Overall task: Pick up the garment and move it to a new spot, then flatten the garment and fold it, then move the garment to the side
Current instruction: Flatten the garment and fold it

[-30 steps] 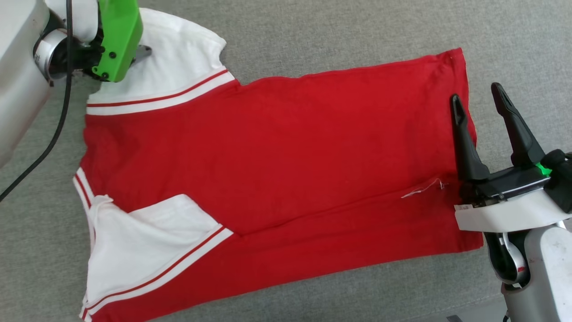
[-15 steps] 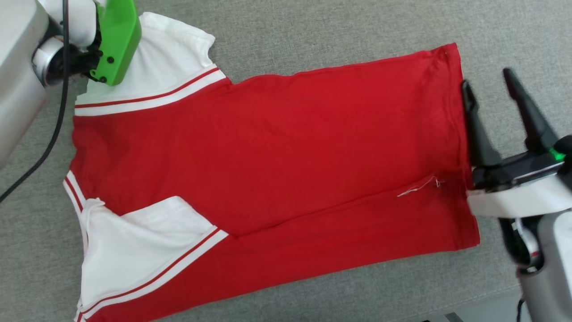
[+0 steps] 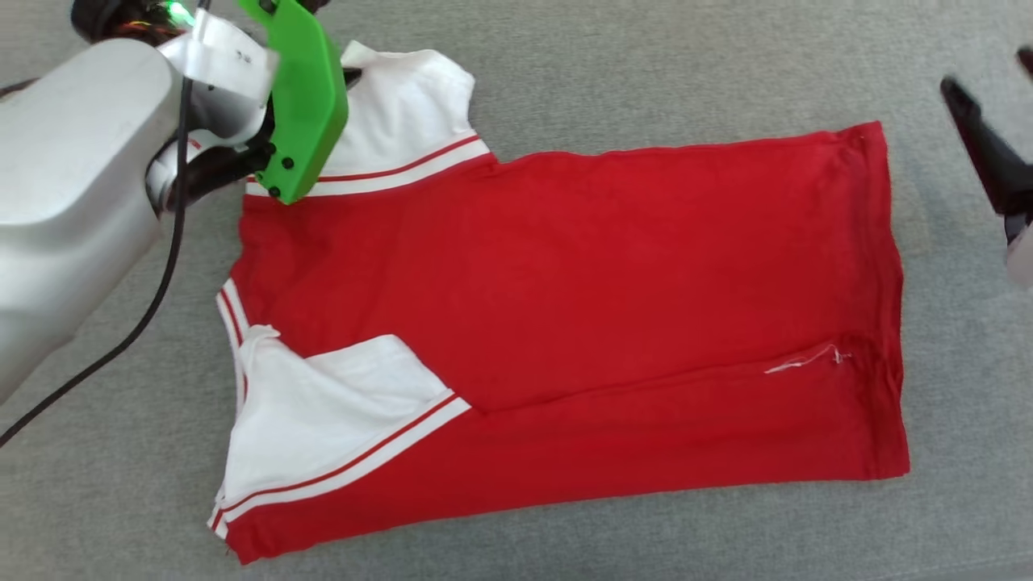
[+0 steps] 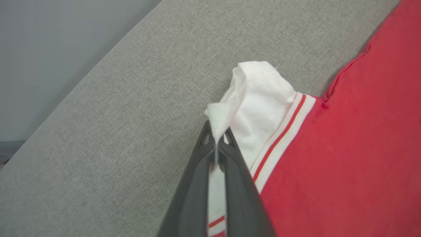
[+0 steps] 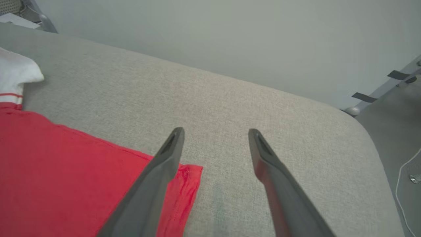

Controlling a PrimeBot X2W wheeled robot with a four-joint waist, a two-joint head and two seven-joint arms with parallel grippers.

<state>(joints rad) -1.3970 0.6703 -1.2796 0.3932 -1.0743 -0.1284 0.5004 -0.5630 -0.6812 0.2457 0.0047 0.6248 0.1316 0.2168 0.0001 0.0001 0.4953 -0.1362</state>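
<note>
The head view looks steeply down on the whole garment spread on the grey tabletop. The left wrist view sits close and low by the far white sleeve, facing the tabletop's edge. The right wrist view looks across the hem corner toward a wall; it shares that sleeve.

Open ground: bare grey cushion lies on all sides of the shirt.
Obstacle: left arm and its cable cross the upper-left corner.
</note>
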